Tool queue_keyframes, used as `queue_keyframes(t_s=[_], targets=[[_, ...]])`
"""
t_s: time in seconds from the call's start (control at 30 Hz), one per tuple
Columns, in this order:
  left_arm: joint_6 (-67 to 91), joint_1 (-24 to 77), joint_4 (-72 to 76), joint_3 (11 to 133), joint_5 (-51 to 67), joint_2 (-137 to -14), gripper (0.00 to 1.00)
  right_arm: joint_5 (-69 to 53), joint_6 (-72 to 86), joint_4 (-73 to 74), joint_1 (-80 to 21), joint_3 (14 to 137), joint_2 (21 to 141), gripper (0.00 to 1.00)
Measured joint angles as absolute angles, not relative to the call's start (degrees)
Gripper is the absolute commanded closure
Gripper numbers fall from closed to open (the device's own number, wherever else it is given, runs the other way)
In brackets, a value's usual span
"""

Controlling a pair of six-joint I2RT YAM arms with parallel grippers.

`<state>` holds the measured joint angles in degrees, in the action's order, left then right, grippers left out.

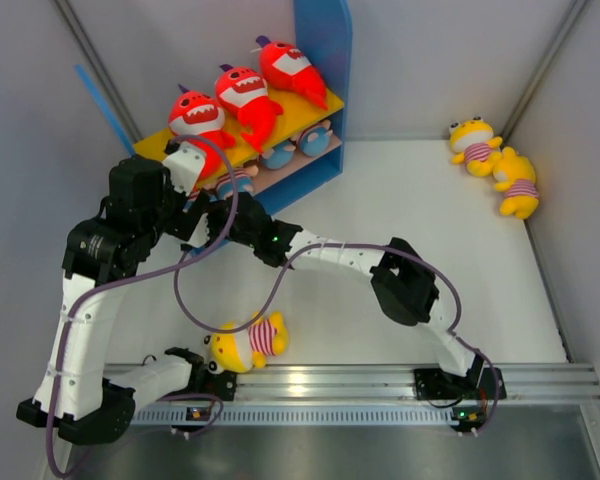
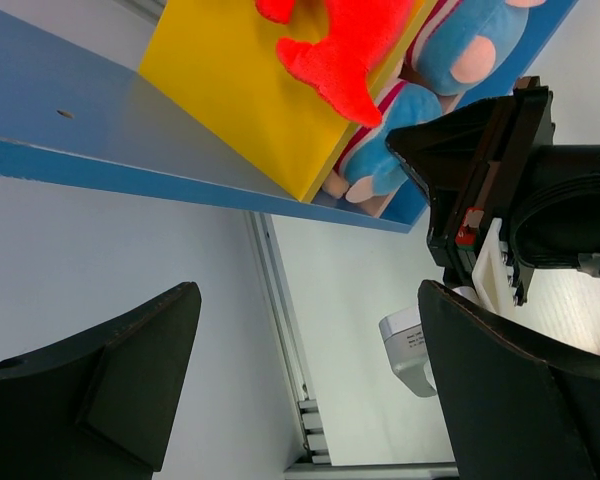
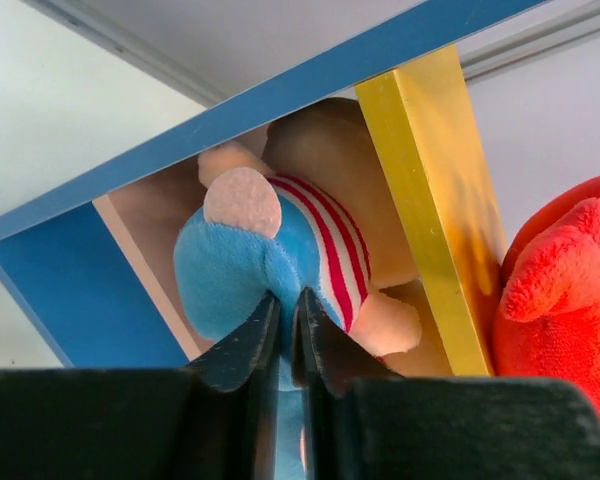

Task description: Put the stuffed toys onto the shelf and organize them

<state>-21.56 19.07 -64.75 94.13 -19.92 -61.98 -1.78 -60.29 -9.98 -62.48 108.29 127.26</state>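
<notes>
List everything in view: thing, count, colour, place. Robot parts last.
two-tier shelf: one; blue side panels, yellow top board, pinkish-tan lower board; far left of the table.
red plush sharks with white toothy mouths: three; red; side by side on the yellow top board.
pink-faced plush dolls in striped shirts: at least three showing; blue legs; on the lower board.
yellow plush dolls in striped shirts: three; two together at the far right corner, one lying near the left arm's base.
white table: one.
metal rail: one; silver; along the near edge.
left gripper: black; open, empty, beside the shelf.
right gripper: black; nearly closed on a doll's blue leg, lower board.
</notes>
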Motion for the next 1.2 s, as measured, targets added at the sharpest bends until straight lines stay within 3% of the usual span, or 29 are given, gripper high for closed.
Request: queue_keyframes(t_s=[0.17,0.2,0.3,0.47,0.7,0.97,1.2], targets=[[-21.56,19.07,-64.86,93.89,-19.75,-61.98,0.04,-2.09,-58.67,-12.34,-62.48,107.72,128.09,0.64],[-21.56,19.07,-64.86,93.76,-19.75,-61.98,0.04,-2.39,-58.28,-13.08,-62.48,107.15,128.09,0.54],[-21.56,19.07,-64.90,93.19,-19.59,-61.98,0.04,-3.55,-57.08,-14.79,-62.50,104.84,127.76,0.38],[-21.63,19.07,-64.95,92.95,-19.64,-61.95,0.03,-3.90,-55.66,-16.03,-62.59,98.65,125.01,0.30],[-22.15,18.85,-64.97,92.95,-20.49,-61.47,0.03,-2.04,-47.24,-16.56,-62.92,89.06,114.48,0.26],[-23.79,18.13,-64.86,92.31,-23.03,-60.05,0.02,6.76,-24.88,-5.17,-63.09,77.10,91.33,0.28],[-24.14,16.34,-64.99,87.74,-23.05,-58.65,0.02,-11.84,-17.78,7.29,-63.18,58.76,78.46,0.29]])
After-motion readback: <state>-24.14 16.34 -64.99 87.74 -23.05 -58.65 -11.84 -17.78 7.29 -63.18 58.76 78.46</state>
